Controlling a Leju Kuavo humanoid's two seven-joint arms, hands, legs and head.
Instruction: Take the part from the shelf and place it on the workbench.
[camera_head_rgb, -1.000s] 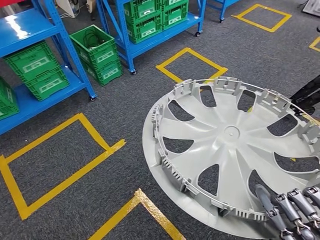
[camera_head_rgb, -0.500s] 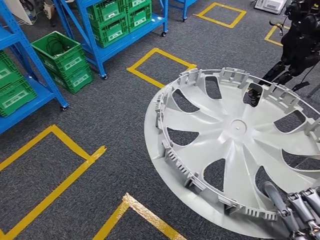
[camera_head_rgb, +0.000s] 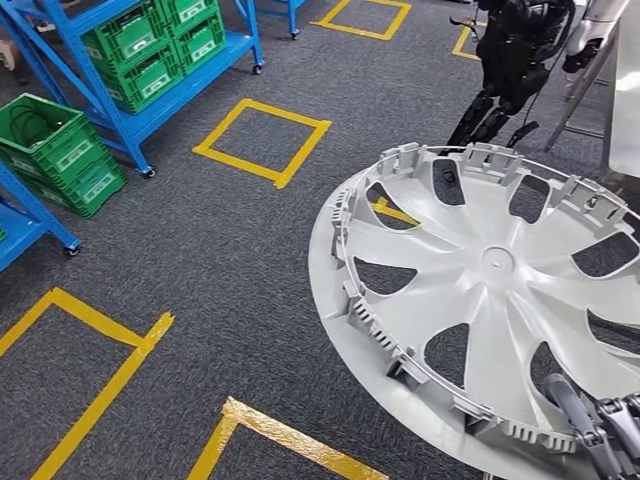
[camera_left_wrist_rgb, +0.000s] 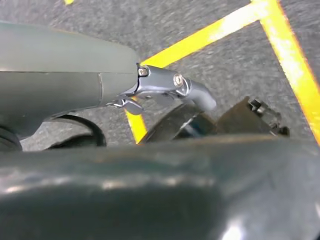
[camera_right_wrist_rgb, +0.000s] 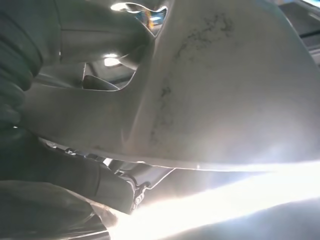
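Over a dark grey carpeted floor (camera_head_rgb: 226, 230) marked with yellow tape squares (camera_head_rgb: 260, 140), a large pale grey plastic wheel cover with curved spokes (camera_head_rgb: 490, 300) is carried flat, inner face up. It is held at its near rim by the right robot hand (camera_head_rgb: 596, 425), whose grey fingers (camera_head_rgb: 562, 398) are hooked over the edge. The left robot hand (camera_left_wrist_rgb: 166, 92) is seen hanging above the floor; whether it is wide or closed cannot be told. Blue metal shelves with green plastic crates (camera_head_rgb: 151, 45) stand well apart, away from a black robot (camera_head_rgb: 513, 60). A metal table is partly in view at the right edge. Because the wide cover is gripped at one edge only, it could be tipped or pulled loose by its own leverage, or knocked against something while walking.
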